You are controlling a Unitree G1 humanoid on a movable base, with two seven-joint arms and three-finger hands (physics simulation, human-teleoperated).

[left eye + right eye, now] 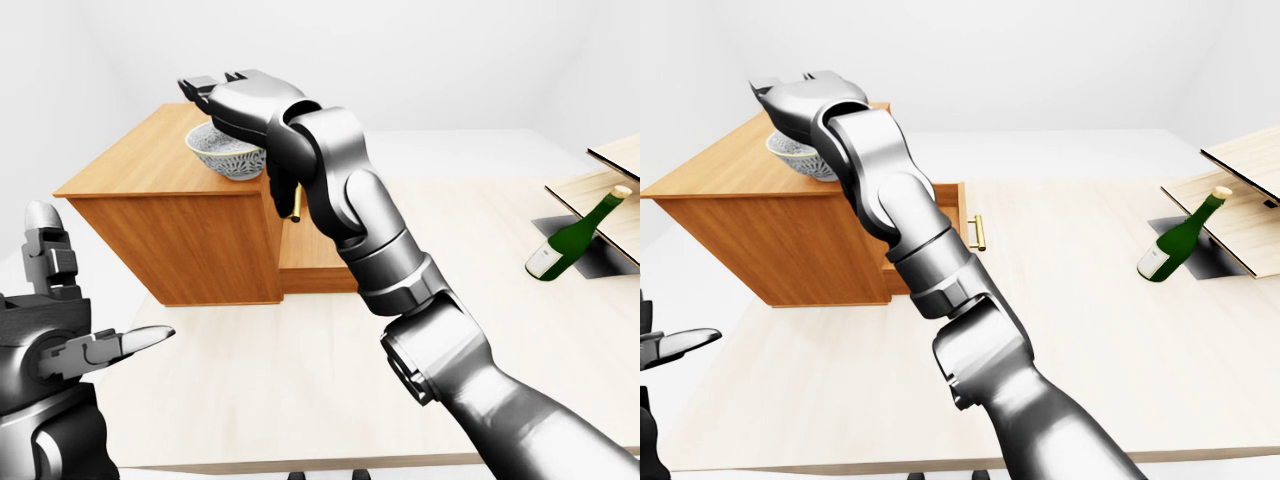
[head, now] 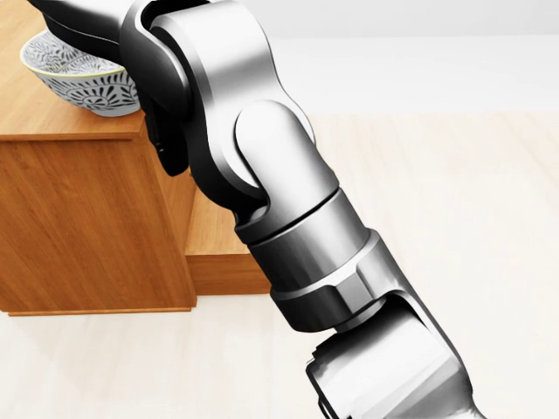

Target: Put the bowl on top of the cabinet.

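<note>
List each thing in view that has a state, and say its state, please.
bowl: upright, resting on the cabinet top, under the right hand
cabinet: drawer pulled partly out
green bottle: corked, leaning tilted against a board
right hand: over the bowl, grip cannot be told
left hand: open, holding nothing

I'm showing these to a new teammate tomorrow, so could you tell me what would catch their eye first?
The big silver right arm fills the middle of each view, its right hand over the patterned bowl on top of the wooden cabinet at upper left. At the right of the eye views, a green bottle leans tilted.
</note>
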